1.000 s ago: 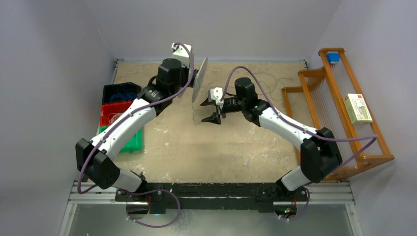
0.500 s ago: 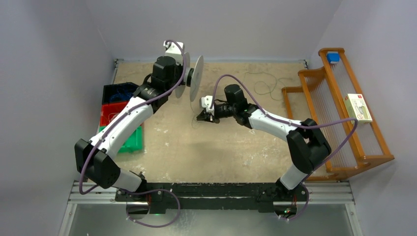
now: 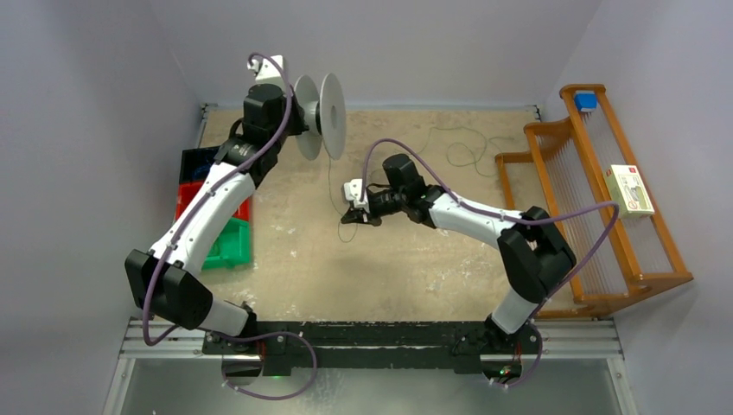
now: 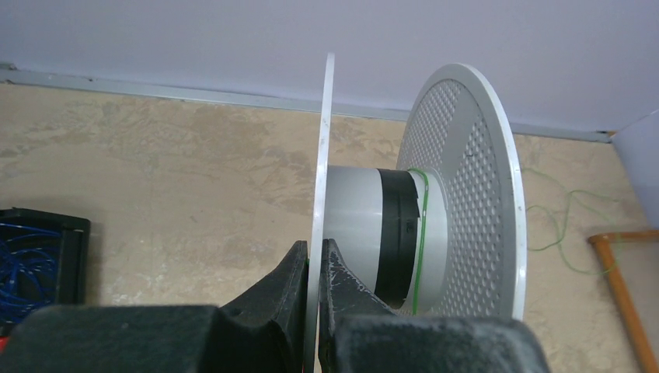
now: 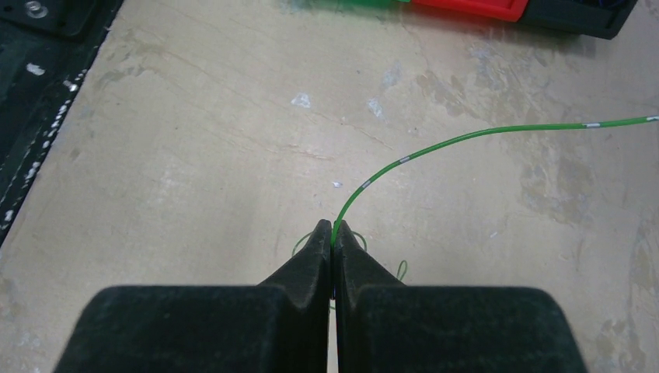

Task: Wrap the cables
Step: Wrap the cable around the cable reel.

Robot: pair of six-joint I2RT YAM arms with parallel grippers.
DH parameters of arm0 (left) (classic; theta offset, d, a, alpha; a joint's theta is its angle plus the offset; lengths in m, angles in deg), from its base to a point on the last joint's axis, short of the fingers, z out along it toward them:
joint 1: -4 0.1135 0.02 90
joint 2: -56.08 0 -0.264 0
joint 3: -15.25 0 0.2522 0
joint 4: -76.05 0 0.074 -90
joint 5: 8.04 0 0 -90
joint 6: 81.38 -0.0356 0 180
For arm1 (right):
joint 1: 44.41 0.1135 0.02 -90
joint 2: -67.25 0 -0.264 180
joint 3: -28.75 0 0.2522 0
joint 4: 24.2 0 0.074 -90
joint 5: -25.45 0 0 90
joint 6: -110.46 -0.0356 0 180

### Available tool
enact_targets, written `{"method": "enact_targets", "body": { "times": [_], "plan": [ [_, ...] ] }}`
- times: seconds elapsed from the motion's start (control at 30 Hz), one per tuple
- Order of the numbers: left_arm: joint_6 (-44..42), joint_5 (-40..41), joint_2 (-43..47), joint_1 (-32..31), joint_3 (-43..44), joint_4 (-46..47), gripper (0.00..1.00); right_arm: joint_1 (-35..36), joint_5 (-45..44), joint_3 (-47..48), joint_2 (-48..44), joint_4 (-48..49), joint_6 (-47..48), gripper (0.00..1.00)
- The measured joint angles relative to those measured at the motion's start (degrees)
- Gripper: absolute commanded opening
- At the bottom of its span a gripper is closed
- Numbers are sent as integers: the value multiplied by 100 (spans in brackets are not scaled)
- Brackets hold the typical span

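- Top view: the left arm (image 3: 216, 203) holds a pale grey spool (image 3: 321, 114) up over the far left of the worktop (image 3: 415, 259). Its discs stand upright and its hub lies roughly crosswise.
- The cable (image 3: 329, 177), here a very thin dark line, drops from the hub to the right fingers (image 3: 354, 214). These sit close by on the near side of the spool. The strand's long axis runs far-to-near, about square to the hub.
- More slack lies looped on the worktop beyond the right fingers, toward a wooden rack (image 3: 640, 287). The right arm is plainly the one nearer the free strand.
- A small box (image 3: 629, 190) on the rack carries print too small to read.
- Left wrist view: the left fingers (image 4: 284, 276) are clenched on the rim of the spool's nearer disc, one on each face. Just past them a green turn of cable circles the hub beside a black band (image 4: 396, 233). No lettering shows on the spool.
- Right wrist view: the right fingers are clenched, with the green cable pinched at their very tips. It leaves them forward and curves off to their right, clear of the worktop. Short white marks along it cannot be read.
- My judgement is that the next wind depends on keeping this stretch taut and feeding it between the discs.
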Motion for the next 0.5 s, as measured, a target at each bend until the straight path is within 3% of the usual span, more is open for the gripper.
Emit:
{"method": "enact_targets", "body": {
  "times": [0.27, 0.5],
  "plan": [
    [905, -1440, 0, 879, 24, -9, 0, -13, -590, 374, 525, 26, -527, 0],
    [1137, -2983, 101, 1502, 24, 20, 0, -1202, -382, 658, 627, -72, -1104, 0]
  ]
}}
